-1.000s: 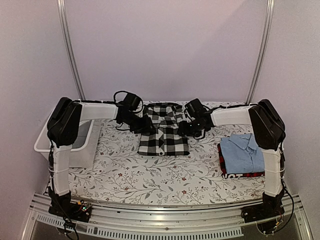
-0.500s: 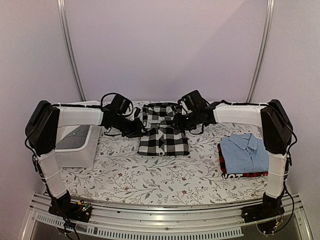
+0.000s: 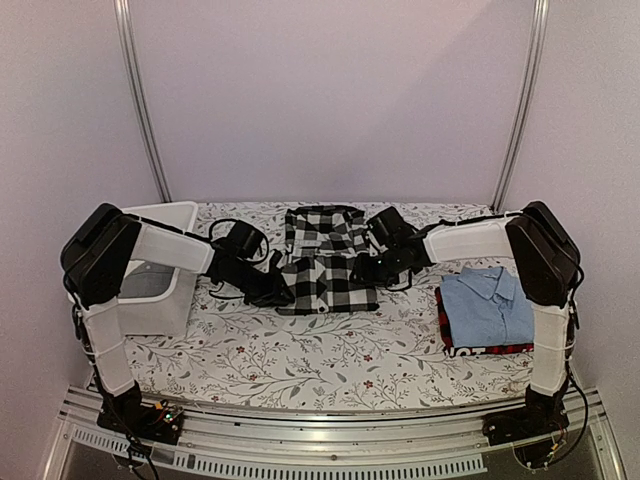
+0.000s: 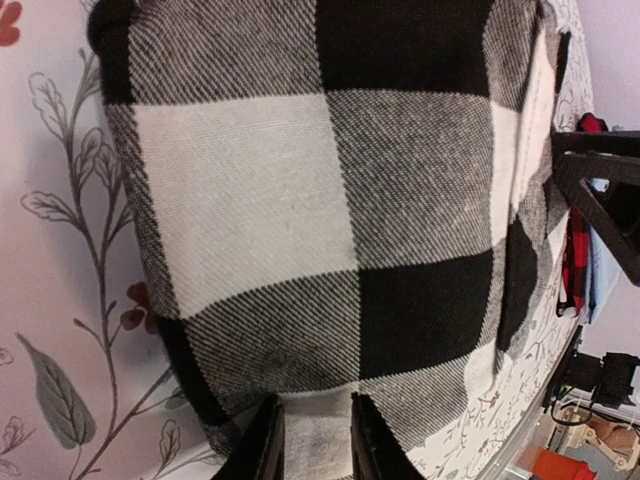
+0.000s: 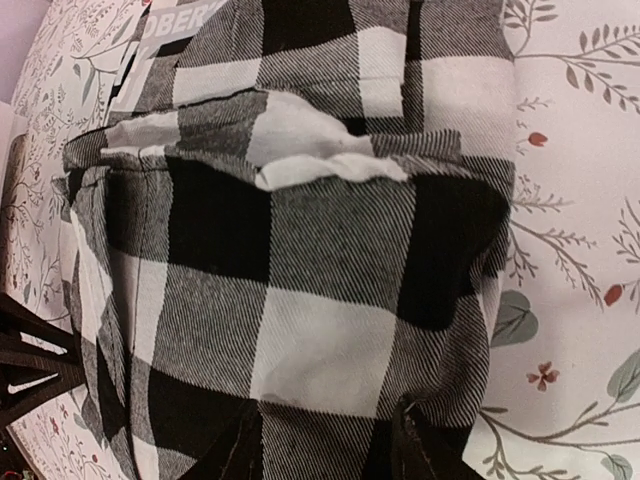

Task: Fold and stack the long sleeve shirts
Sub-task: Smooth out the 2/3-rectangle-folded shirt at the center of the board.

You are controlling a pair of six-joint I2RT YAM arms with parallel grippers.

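The black-and-white checked shirt (image 3: 326,265) lies folded at the table's middle. It fills the left wrist view (image 4: 300,200) and the right wrist view (image 5: 300,250). My left gripper (image 3: 274,291) is at its near left corner. The left gripper (image 4: 315,450) has its fingers a narrow gap apart, with flat cloth between them. My right gripper (image 3: 364,268) is at the shirt's right edge. The right gripper (image 5: 330,450) is part open and straddles the cloth. The light blue collared shirt (image 3: 486,305) lies folded on the red-and-black shirt (image 3: 488,350) at the right.
A white plastic tub (image 3: 150,285) stands at the table's left edge, beside my left arm. The floral tablecloth (image 3: 300,350) covers the table. Metal frame poles rise at the back left and back right.
Both grippers have moved from the shirt's upper sides down and toward me, to its lower sides. The left arm has swung out and then back in. The shirts have not visibly moved.
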